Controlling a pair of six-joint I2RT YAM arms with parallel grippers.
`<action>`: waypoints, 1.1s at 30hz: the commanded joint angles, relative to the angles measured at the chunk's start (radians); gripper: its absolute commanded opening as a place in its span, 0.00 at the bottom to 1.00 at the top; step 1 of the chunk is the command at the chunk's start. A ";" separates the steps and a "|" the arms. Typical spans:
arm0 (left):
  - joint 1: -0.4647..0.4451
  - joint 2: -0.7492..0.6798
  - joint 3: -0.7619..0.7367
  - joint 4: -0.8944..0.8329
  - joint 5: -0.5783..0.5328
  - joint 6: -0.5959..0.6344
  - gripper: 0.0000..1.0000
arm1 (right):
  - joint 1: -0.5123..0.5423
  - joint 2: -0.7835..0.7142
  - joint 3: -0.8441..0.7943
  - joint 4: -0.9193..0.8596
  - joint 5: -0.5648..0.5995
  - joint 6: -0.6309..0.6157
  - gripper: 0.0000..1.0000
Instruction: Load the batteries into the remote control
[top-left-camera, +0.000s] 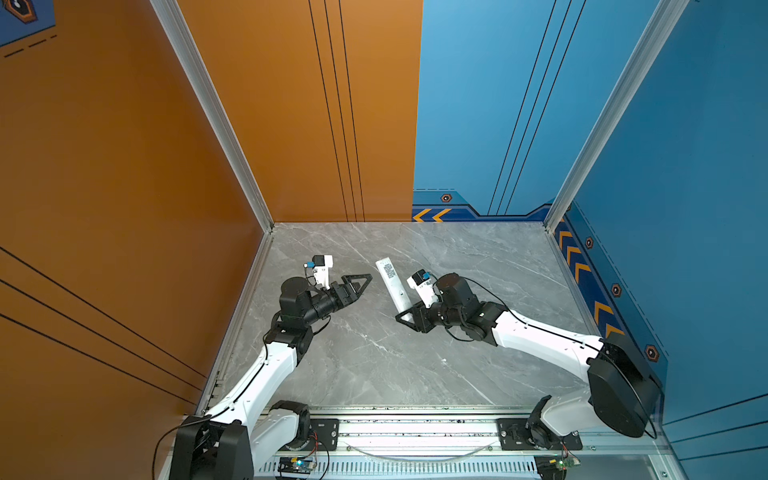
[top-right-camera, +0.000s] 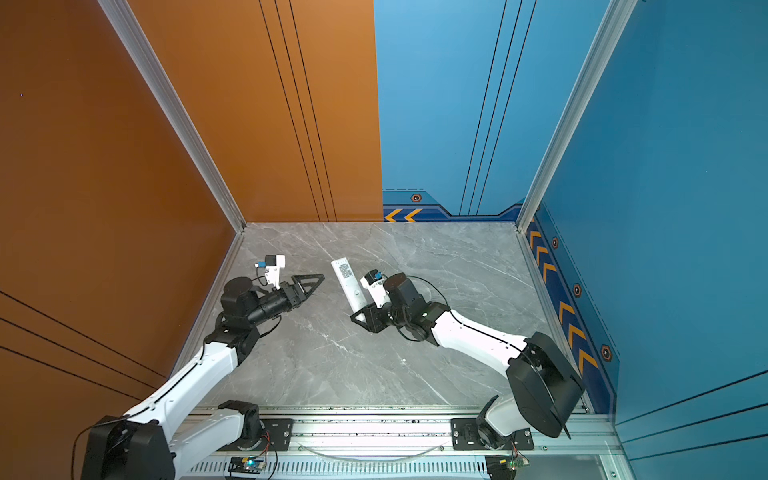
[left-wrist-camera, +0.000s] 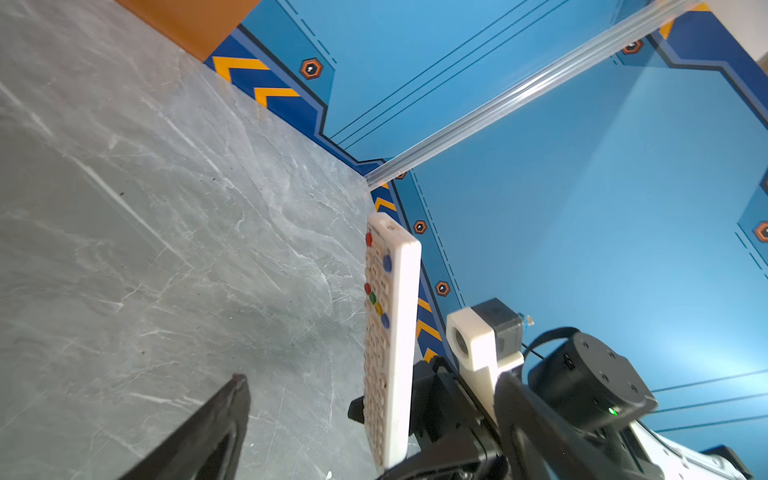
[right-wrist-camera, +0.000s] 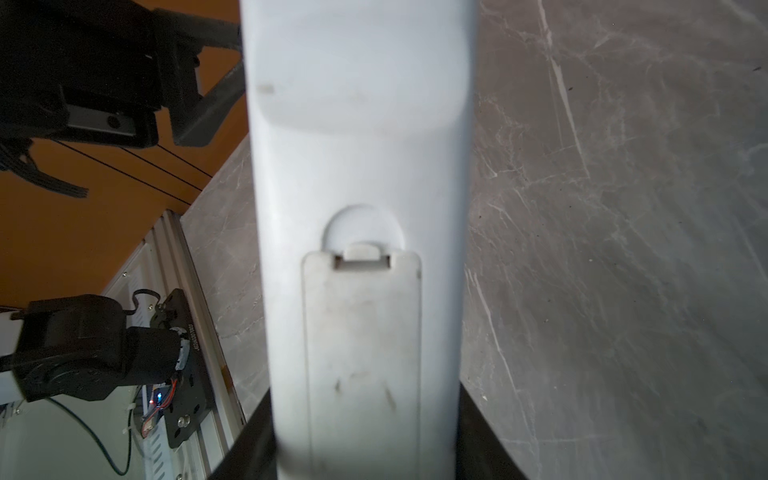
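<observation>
The remote control (top-left-camera: 390, 286) (top-right-camera: 348, 286) is a long white bar held clear of the grey marble table, pointing toward the back wall. My right gripper (top-left-camera: 405, 318) (top-right-camera: 360, 318) (right-wrist-camera: 365, 457) is shut on its near end. The right wrist view shows its plain white back (right-wrist-camera: 361, 124) with the battery cover (right-wrist-camera: 361, 353) closed. The left wrist view shows its button face (left-wrist-camera: 378, 316), with red and blue buttons at the far end. My left gripper (top-left-camera: 360, 286) (top-right-camera: 311, 284) is open and empty just left of the remote, not touching it. Both of its dark fingers (left-wrist-camera: 224, 419) show. The batteries are out of view.
The grey marble table (top-left-camera: 374, 365) is boxed in by an orange wall (top-left-camera: 124, 208) on the left and blue walls (top-left-camera: 685, 208) at the back and right. An aluminium rail (top-left-camera: 415, 432) carrying both arm bases runs along the front edge. A tiny white speck (top-left-camera: 444, 360) lies mid-table.
</observation>
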 joint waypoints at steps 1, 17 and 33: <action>0.005 -0.029 0.043 0.007 0.081 0.043 0.91 | -0.030 -0.046 -0.019 0.092 -0.144 -0.002 0.07; -0.092 -0.043 0.110 0.101 0.196 0.059 0.91 | -0.038 -0.097 -0.084 0.495 -0.406 0.216 0.07; -0.164 0.001 0.131 0.288 0.208 -0.022 0.93 | -0.037 -0.053 -0.093 0.718 -0.497 0.373 0.07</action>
